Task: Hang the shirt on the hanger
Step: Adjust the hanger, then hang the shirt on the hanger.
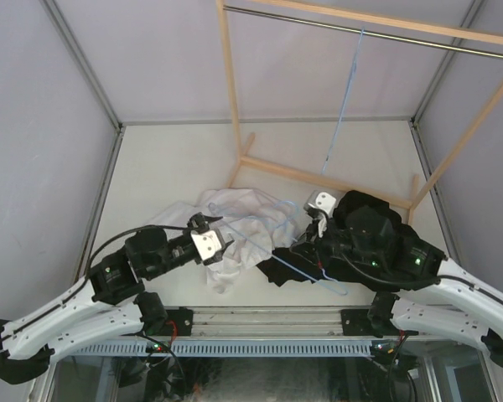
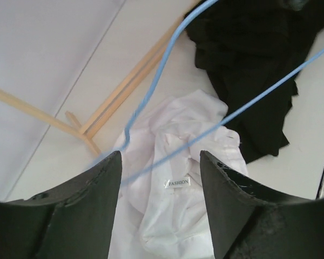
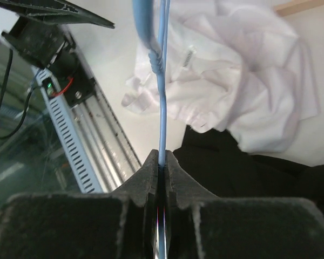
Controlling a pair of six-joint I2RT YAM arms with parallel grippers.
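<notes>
Right tool [image 3: 161,161] clamped on hanger [image 3: 162,108] — wire laid leftward across crumpled shirt [image 2: 178,216]; left tool [image 2: 159,155] angled down above, spread wide.

- Pretty clearly a robotics lab test cell, not anybody's home or shop.
- Plain white walls [image 1: 33,126] box in the counter [image 1: 168,159], with thin metal posts [image 1: 82,74] running up the corners.
- A left arm [image 1: 75,314] and a right arm [image 1: 453,293], white and black, are bolted to a metal rail [image 1: 268,316] at the near edge.
- There's a loose black cable [image 1: 107,245], plus little green lights [image 1: 416,261] glowing on the right arm.
- A bare wooden rack [image 1: 231,100] with a steel bar [image 1: 360,29] stands at the back.
</notes>
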